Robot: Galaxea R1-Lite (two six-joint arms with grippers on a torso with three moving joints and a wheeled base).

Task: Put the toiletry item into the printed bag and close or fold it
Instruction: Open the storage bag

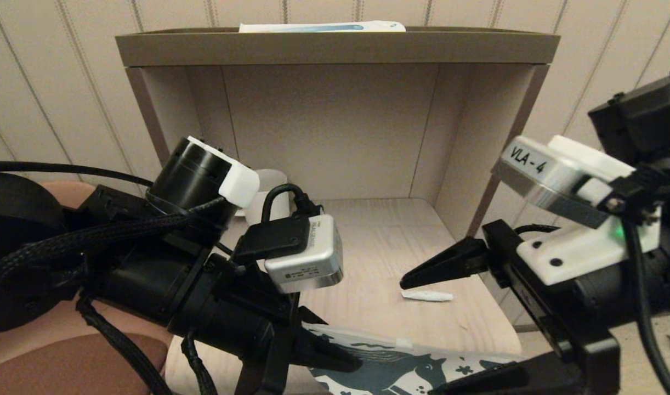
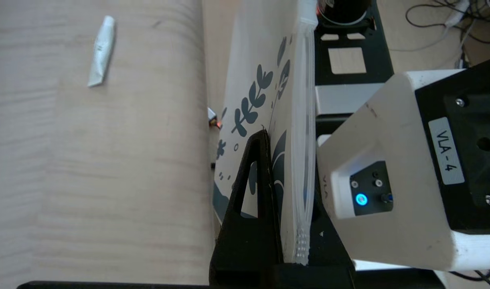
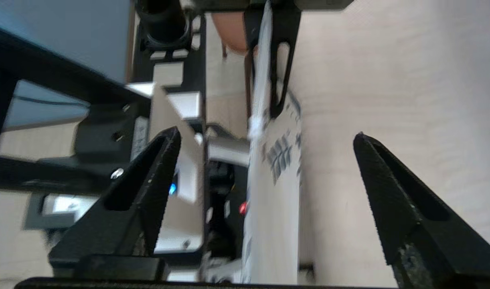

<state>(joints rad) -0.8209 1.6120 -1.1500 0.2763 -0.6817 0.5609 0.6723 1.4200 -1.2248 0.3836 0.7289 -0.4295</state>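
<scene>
While left pincer (image 2: 269,160) clamps printed bag (image 2: 265,80), right pincer (image 3: 265,140) apart, toiletry item (image 1: 427,295) beyond, mug (image 1: 269,192) behind.

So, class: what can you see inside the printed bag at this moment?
Nothing shows inside the printed bag: its opaque sides hide the interior, and the left gripper is shut on its edge. The toiletry item lies outside on the shelf board, below the open right gripper.

A cream mug (image 1: 269,192) inside the shelf (image 1: 335,49); white-and-blue box (image 1: 321,26) on top.
</scene>
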